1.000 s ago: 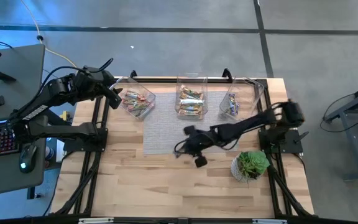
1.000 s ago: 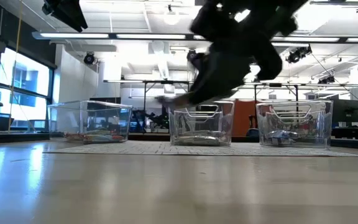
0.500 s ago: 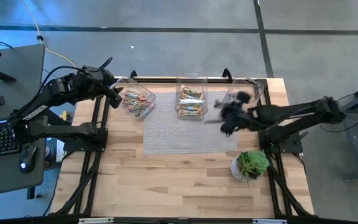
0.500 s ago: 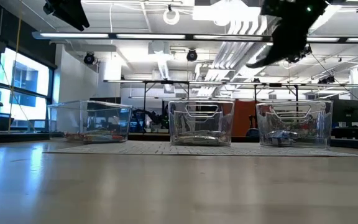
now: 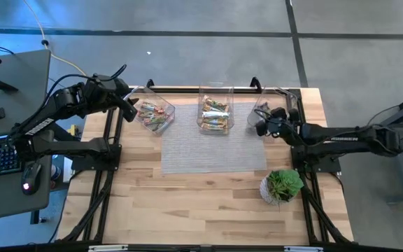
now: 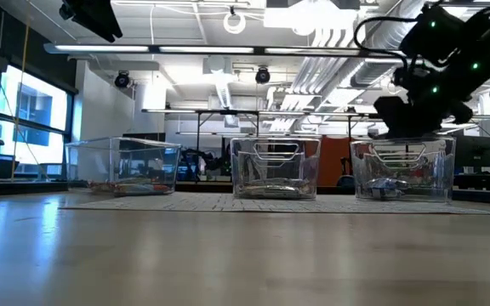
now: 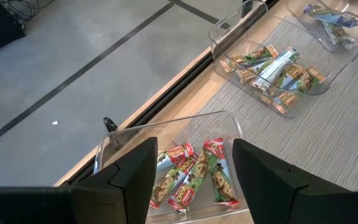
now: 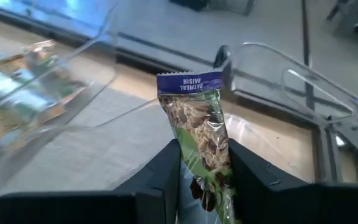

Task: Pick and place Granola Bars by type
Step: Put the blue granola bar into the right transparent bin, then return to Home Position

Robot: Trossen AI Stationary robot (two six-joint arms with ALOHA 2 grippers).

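Pinching a slim granola bar in a green-and-purple wrapper point(image 8: 199, 140) between its dark fingers, your right gripper point(image 5: 261, 124) hung over the clear plastic bin on the right point(image 5: 280, 98), presumably so the bar would fall among its own kind; a few bluish-wrapped bars point(image 5: 261, 115) already lay there. You kept the bar end-up, label outward, which would let it drop cleanly. The middle clear bin point(image 5: 215, 91) held the green-and-white bars point(image 5: 214, 114). Your left gripper point(image 5: 130, 103), jaws half open and empty, waited above the left clear bin point(image 7: 166, 127) of red-and-green bars point(image 7: 194, 174).
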